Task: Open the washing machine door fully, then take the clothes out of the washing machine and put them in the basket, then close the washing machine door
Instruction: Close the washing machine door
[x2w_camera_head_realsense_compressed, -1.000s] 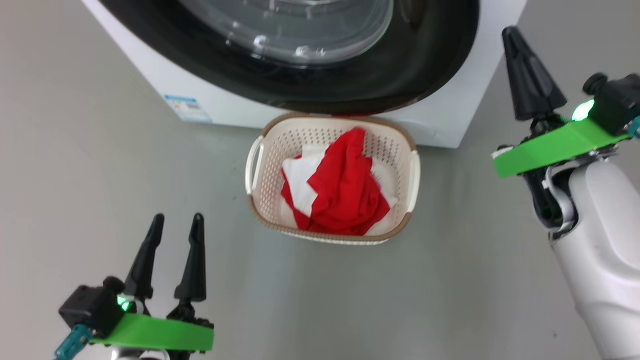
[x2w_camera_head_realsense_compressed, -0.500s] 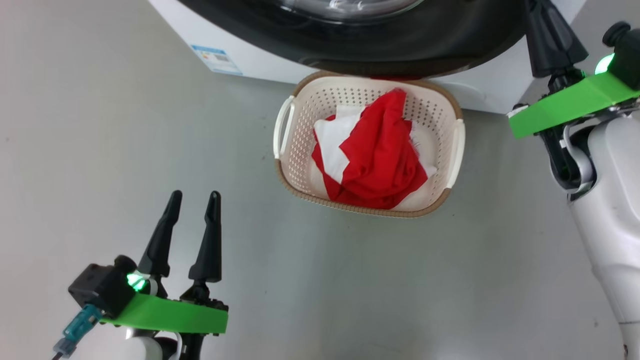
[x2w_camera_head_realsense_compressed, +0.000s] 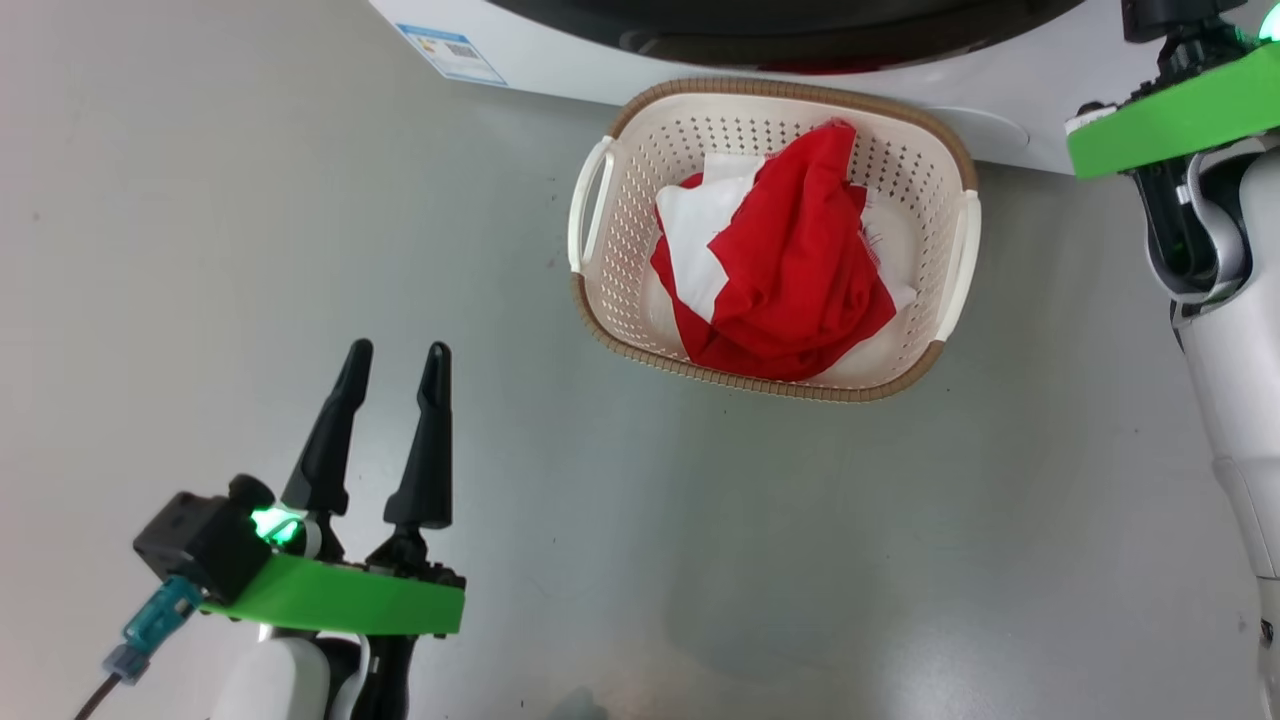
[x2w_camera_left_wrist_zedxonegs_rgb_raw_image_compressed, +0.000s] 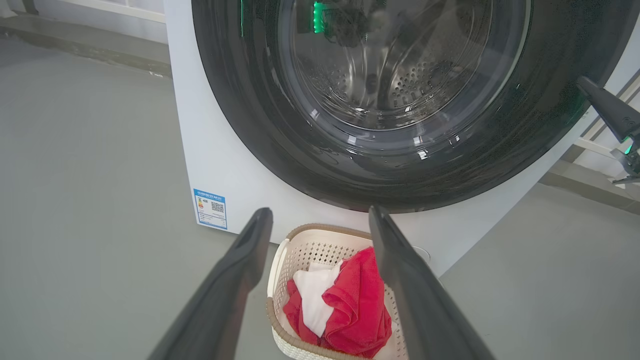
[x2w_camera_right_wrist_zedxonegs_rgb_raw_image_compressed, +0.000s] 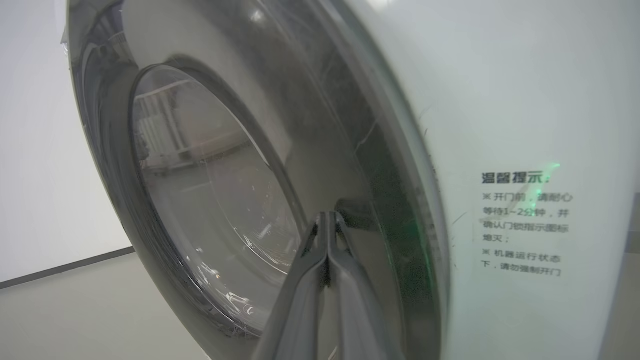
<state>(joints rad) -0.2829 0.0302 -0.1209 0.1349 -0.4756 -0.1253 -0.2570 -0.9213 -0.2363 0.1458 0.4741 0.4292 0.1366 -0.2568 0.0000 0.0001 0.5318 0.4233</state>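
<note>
**Item 1. Right gripper (x2w_camera_right_wrist_zedxonegs_rgb_raw_image_compressed: 325, 216).** Two long dark fingers pressed together, with nothing between them.
- Straight ahead of the tips is the large round washing machine door (x2w_camera_right_wrist_zedxonegs_rgb_raw_image_compressed: 210, 200), with a wide glossy black rim and a bulging clear glass window.
- The tips sit at the rim's outer band. Whether they touch it or stop just short cannot be told.
- To the right of the jaws is the big white front-loading washing machine (x2w_camera_right_wrist_zedxonegs_rgb_raw_image_compressed: 500, 100), with a printed notice on its panel.

**Item 2. Left gripper (x2w_camera_head_realsense_compressed: 399, 350).** Fingers spread wide and empty, over the grey floor (x2w_camera_head_realsense_compressed: 250, 200).
- It is well apart from the door.
- Ahead of the jaws and somewhat to their right stands the small cream-white perforated plastic basket with a brown woven-look rim (x2w_camera_head_realsense_compressed: 630, 200).
- The bright red and white soft fabric clothes (x2w_camera_head_realsense_compressed: 800, 270) lie inside the basket.

**Item 3. Step in hand (judgement).** Closing the door.
- Unloading looks finished.
- The door appears flush or nearly so, but the latch cannot be checked.

**Handling note.**
- Push with the closed tips square to the black rim, straight toward the machine, until the door seats.
- The gloss invites skidding, so keep the pressure steady.
- Stay off the glass bulge.
- The basket stands just beneath the door, so do not let the arm dip.
- Leave the left arm parked.
</note>
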